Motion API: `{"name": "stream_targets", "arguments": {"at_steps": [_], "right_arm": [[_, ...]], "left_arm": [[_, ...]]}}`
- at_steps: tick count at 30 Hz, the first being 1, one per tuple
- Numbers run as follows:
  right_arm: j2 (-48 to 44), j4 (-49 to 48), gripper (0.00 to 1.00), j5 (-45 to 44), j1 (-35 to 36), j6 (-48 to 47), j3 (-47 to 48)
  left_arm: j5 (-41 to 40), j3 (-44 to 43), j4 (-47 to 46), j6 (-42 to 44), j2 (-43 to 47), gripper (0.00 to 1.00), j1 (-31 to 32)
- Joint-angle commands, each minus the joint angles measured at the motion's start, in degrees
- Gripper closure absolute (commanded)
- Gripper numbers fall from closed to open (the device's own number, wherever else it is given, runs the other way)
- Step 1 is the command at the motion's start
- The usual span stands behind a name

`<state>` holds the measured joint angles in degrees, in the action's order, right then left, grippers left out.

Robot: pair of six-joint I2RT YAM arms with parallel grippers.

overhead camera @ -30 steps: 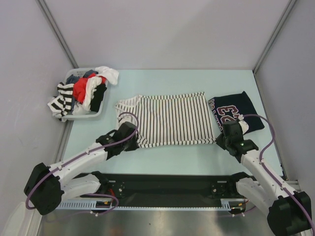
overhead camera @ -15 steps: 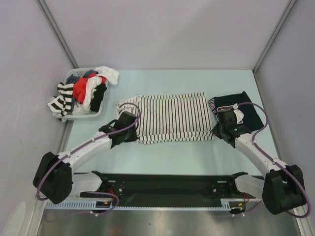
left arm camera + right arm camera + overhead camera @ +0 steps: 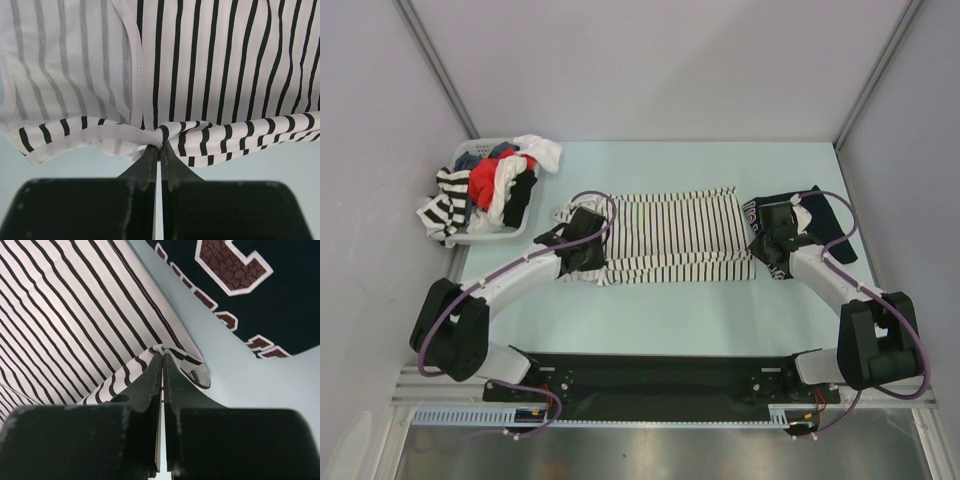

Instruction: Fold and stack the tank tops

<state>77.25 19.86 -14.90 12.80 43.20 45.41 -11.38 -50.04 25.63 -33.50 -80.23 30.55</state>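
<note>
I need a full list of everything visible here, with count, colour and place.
striped tank top: one, white with dark stripes, middle of the table
navy tank top: one, dark navy with maroon letters, right of the striped one
basket: one, white, far left corner
clothes: a pile, mixed colours, in the basket
table: one, pale blue-green
left fingers: two, black, shut on the striped top's near-left edge
right fingers: two, black, shut on its near-right edge
</note>
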Motion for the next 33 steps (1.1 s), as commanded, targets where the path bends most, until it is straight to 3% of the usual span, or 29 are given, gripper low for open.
{"name": "stream_targets", "arguments": {"at_steps": [1,33], "right_arm": [[1.8,-3.1,1.0,-0.2,-1.0,-1.0,3.2],[19.0,-5.9,1.0,-0.3,-2.0,0.6,11.3]], "left_arm": [[-0.8,-4.1,-0.8,2.1,-2.6,1.0,-1.0],[-2.6,-12.2,-1.9,4.7,-16.9,1.0,-5.1]]}}
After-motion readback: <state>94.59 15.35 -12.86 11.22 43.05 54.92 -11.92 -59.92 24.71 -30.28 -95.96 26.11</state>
